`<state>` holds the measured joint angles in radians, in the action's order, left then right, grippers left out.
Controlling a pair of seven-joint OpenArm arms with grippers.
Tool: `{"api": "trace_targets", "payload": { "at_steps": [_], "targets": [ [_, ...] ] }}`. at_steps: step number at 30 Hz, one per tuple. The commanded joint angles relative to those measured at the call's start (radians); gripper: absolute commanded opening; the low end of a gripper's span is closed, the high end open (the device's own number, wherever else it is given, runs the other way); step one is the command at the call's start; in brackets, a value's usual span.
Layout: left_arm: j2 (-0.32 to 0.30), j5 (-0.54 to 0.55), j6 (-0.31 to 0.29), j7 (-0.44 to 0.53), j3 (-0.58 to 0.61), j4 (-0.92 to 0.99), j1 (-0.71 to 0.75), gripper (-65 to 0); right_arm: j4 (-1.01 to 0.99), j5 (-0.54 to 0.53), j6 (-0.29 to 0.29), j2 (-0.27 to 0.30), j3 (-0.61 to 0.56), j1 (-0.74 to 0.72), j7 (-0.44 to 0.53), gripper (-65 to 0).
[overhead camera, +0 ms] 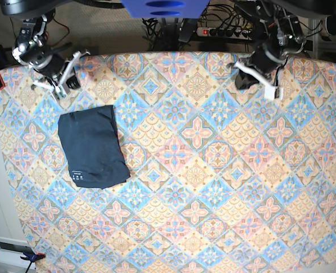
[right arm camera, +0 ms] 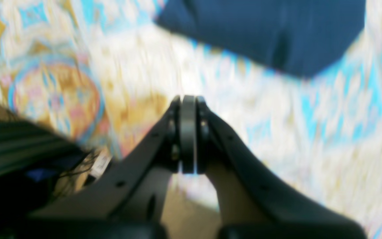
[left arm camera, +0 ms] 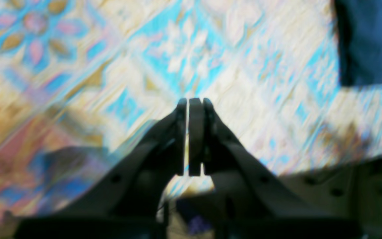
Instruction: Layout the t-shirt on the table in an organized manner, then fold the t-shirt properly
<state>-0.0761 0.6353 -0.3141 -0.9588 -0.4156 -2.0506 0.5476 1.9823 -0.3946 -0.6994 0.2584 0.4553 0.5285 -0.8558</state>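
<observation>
Both my end effectors, left (left arm camera: 191, 103) and right (right arm camera: 188, 99), are closed, empty; t-shirt (overhead camera: 93, 147) lies folded near the table's (overhead camera: 213, 170) left edge: soft, light, limp, so I'd pinch hem corners

No text can be read anywhere: the small row of white marks near the lower hem of the folded dark navy cloth t-shirt (overhead camera: 92, 146) is too tiny to decipher.
</observation>
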Motion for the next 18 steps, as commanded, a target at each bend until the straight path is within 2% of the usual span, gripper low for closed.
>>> {"api": "trace_targets", "payload": {
  "at_steps": [1,4,8,13,18],
  "targets": [
    [-0.026,0.036,-0.007,0.010,-0.004,-0.015,0.032,-64.9,0.018,-0.043,0.001,0.014,0.035,0.026,0.022,-65.0],
    [-0.098,0.117,-0.007,0.010,-0.047,-0.015,0.113,-64.9,0.018,-0.146,0.001,0.014,0.092,0.080,0.022,-65.0],
    [-0.104,0.232,-0.007,0.010,-0.223,-0.014,0.219,-64.9,0.015,-0.275,0.001,0.017,0.191,0.150,0.020,-65.0],
    [-0.106,0.242,-0.007,0.005,-0.423,-0.006,0.343,-64.9,0.008,-0.277,0.001,0.017,0.233,0.290,0.020,-65.0],
    [-0.106,0.232,-0.007,0.005,-0.489,0.001,0.460,-64.9,-0.054,-0.278,0.001,0.012,0.222,0.411,0.020,-65.0]
  ]
}}
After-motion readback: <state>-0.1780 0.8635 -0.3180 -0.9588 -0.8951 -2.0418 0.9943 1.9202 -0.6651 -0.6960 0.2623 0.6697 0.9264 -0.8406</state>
